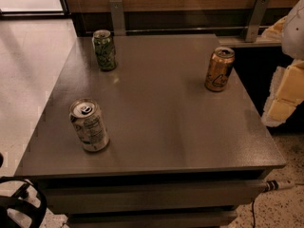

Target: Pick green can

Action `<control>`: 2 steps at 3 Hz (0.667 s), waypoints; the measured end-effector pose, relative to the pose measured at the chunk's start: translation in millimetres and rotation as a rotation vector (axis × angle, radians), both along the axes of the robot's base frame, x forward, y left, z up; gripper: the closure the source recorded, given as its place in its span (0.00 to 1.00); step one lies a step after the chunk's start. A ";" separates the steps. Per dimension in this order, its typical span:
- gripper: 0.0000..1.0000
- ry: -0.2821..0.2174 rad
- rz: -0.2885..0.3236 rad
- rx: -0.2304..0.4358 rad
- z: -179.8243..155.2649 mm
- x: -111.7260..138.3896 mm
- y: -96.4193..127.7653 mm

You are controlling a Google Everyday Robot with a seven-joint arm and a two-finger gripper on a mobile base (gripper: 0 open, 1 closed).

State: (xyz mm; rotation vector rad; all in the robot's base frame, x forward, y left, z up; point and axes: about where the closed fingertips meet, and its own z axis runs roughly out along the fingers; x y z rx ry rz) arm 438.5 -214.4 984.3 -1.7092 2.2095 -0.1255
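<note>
Standing upright: mottled cylindrical green can (pixel 104 50) | matte grey table (pixel 166 122) | claw (pixel 21 199) at right edge, grip state open

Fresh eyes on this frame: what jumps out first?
Three upright cans stand spread out on the grey table: the green can at the far left corner, an orange-gold can at the far right, and a silver-white can near left. The gripper hangs at the right edge of view, beyond the table's side, well apart from every can.
</note>
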 end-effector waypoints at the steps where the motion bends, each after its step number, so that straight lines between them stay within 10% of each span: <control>1: 0.00 0.000 0.000 0.000 0.1 0.0 0.0; 2: 0.00 -0.029 -0.003 0.029 6.7 11.7 5.7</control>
